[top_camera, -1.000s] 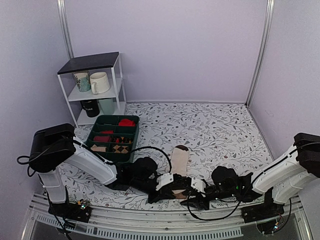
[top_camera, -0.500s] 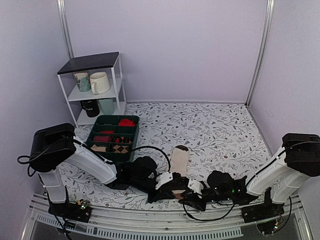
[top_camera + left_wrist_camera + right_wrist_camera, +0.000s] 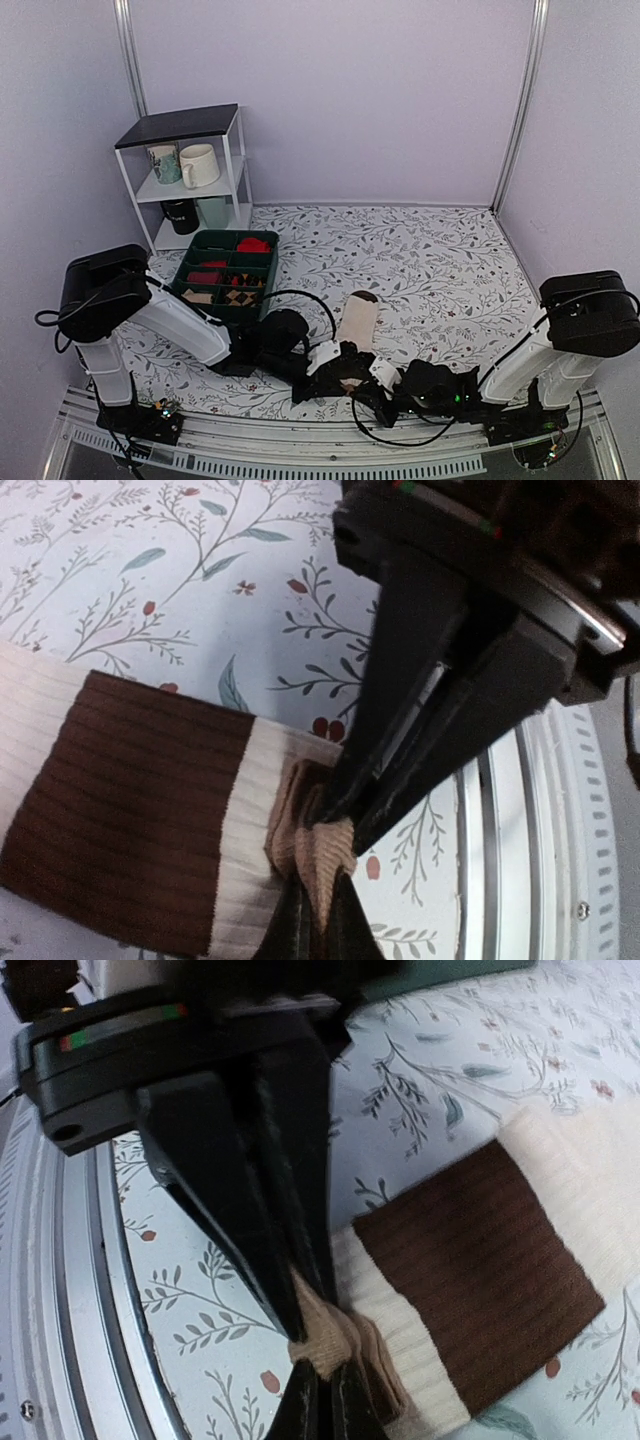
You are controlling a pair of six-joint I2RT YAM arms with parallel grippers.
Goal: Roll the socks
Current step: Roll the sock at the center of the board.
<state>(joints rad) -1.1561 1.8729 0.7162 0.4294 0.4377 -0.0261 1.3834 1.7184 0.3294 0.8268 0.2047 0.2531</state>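
Floral table [image 3: 430,260]; ribbed socks [image 3: 130,810] in wrist and top views.

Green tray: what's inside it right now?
The green tray holds red rolled socks at the back right, another red roll mid-left, and brown-and-cream checked rolls in front. Its near wall hides the front compartments' floors.

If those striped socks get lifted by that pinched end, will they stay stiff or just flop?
Probably flop: the socks bunch into soft folds where the left pincer and right pincer pinch them. The ribbed knit looks grippy, so slipping seems unlikely. Lying flat and thin, they're likely light.
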